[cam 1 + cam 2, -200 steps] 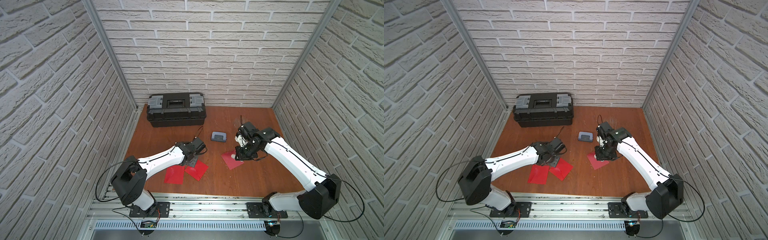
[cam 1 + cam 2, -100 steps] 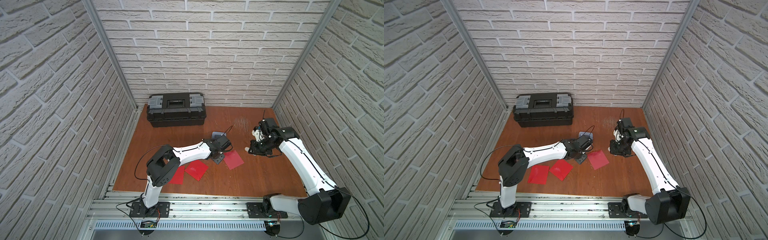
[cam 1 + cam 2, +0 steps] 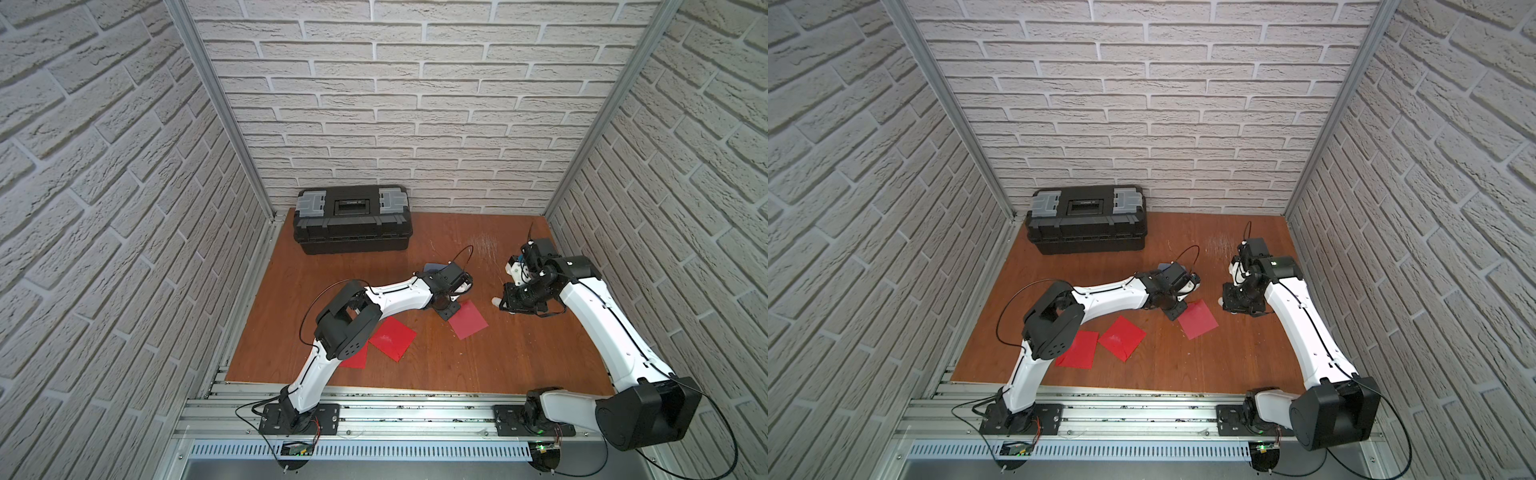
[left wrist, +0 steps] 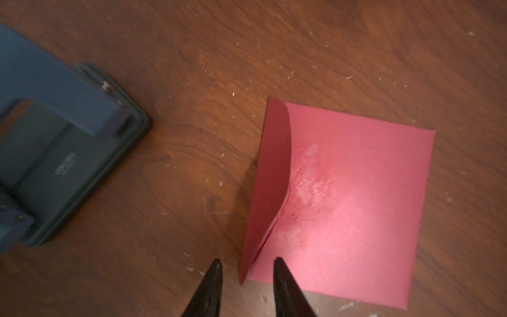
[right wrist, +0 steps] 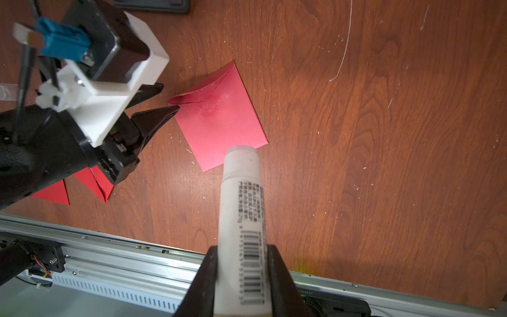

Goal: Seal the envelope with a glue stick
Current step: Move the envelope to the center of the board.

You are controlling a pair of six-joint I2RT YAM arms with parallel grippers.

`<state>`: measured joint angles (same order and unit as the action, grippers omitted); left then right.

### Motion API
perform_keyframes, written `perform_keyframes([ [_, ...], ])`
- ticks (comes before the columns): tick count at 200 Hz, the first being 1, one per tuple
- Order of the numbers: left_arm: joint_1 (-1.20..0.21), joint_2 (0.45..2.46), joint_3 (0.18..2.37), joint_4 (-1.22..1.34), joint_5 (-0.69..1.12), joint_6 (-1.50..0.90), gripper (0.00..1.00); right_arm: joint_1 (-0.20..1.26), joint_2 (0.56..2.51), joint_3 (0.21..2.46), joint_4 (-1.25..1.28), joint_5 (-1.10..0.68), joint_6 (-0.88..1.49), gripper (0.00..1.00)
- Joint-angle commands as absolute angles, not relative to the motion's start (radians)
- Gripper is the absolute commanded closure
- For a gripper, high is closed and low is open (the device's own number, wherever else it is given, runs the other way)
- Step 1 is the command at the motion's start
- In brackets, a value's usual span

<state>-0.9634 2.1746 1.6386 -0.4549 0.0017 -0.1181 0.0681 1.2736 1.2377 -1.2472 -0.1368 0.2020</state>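
Well, the right gripper [image 5: 241, 252] is clamped tight on the glue stick [image 5: 242, 214], its cap end pointing at the envelope [image 4: 343, 205], near it. Left gripper [image 4: 247, 264] stands partly open, tips either side of the raised flap [image 4: 274, 170] corner, not pinching it. White smears [image 4: 310, 178] show beside the flap.

White brick-pattern walls [image 3: 415, 104] close in three sides, joined at the back corners by slanting aluminium posts [image 3: 216, 108]. The desk [image 3: 498, 365] is reddish-brown wood grain, flecked with pale scratches. Beyond the left pincer [image 3: 449, 311], against the back wall, stands a black toolbox [image 3: 352, 224] with grey latches. On the near side, an aluminium rail [image 3: 415, 411] edges the desk. The light is even.
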Motion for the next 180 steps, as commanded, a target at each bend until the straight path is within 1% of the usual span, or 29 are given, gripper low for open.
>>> perform_keyframes([
  [1, -0.953, 2.214, 1.661, -0.437, 0.041, -0.098, 0.66, 0.061, 1.249, 1.233, -1.252, -0.155, 0.190, 0.97],
  [79, -0.934, 2.218, 1.623, -0.408, 0.060, -0.116, 0.80, 0.062, 1.238, 1.226, -1.264, -0.165, 0.189, 0.97],
  [97, -0.935, 2.210, 1.606, -0.399, 0.059, -0.123, 0.81, 0.062, 1.239, 1.230, -1.265, -0.171, 0.190, 0.97],
  [155, -0.934, 2.187, 1.554, -0.380, 0.041, -0.141, 0.81, 0.064, 1.245, 1.230, -1.255, -0.209, 0.198, 0.97],
  [180, -0.933, 2.180, 1.540, -0.372, 0.041, -0.145, 0.89, 0.065, 1.247, 1.226, -1.246, -0.222, 0.207, 0.97],
])
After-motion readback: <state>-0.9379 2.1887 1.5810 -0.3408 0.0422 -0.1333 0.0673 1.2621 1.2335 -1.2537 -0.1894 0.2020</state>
